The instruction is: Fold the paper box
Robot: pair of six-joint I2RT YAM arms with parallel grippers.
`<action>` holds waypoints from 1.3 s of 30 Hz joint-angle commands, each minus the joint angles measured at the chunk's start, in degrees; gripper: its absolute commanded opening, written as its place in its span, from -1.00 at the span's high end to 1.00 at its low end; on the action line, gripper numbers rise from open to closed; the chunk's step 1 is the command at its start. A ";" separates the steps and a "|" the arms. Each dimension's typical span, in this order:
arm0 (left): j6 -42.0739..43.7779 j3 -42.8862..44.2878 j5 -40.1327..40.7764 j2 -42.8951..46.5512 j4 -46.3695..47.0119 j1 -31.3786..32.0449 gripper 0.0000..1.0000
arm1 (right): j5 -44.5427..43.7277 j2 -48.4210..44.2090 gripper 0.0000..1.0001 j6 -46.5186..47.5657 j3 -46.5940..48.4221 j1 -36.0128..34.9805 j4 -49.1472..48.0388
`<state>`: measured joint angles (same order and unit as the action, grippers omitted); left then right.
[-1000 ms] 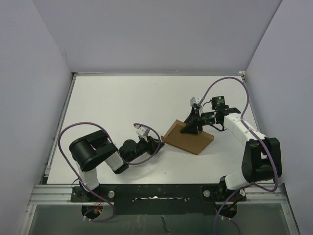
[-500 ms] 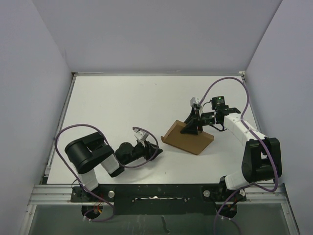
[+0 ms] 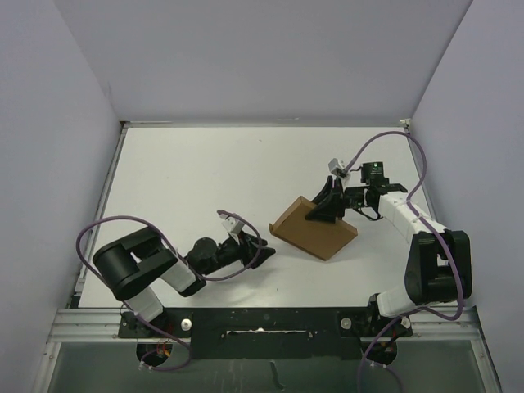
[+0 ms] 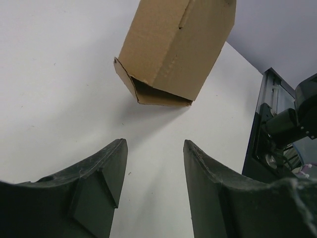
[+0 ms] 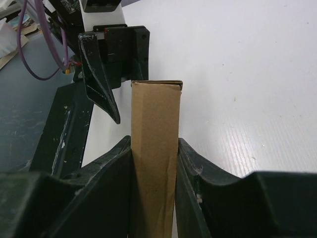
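**Position.** The paper box [image 3: 313, 231] is found on the white tabletop [image 3: 188, 180], at about 4 o'clock from the tabletop's centre in the overhead view. It is tipped up on one long edge, not laid flat.

**Right hand.** The right hand [image 3: 323, 209] is set on the box from its 1 o'clock side. In the right wrist view the brown board [image 5: 154, 129] is seen pinched edge-on between the two fingers, which are closed narrowly on it.

**Left hand.** The left hand [image 3: 260, 252] is placed at about 8 o'clock from the box, near it but apart. Its fingers are parted to a moderate width and nothing is held between them [image 4: 153, 148]. The box's near end [image 4: 176, 49] is faced directly.

**Progress.** The board is judged to be already folded along its long creases into a thin, slightly squashed sleeve. The end shown to the left wrist camera is open and hollow, and no closed end flap is seen there. The far end cannot be assessed. The task is judged partly done: the sleeve is to be squared up and the end flaps folded in and tucked.
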<state>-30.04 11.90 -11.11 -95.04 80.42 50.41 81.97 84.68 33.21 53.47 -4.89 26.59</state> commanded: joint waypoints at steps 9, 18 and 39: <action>-2.10 0.75 5.20 4.88 6.24 0.04 0.04 | 9.84 -0.16 0.64 20.29 1.36 1.52 11.79; -0.24 -0.66 5.93 5.18 6.24 -0.02 0.13 | 14.28 10.27 0.64 76.11 9.34 3.00 56.80; -0.46 4.80 4.05 0.60 6.14 0.61 0.19 | 15.21 12.35 0.64 89.40 9.54 3.46 66.28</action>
<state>-31.03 15.27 -6.76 -92.95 80.47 50.70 89.78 97.14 114.43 61.89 -1.85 92.09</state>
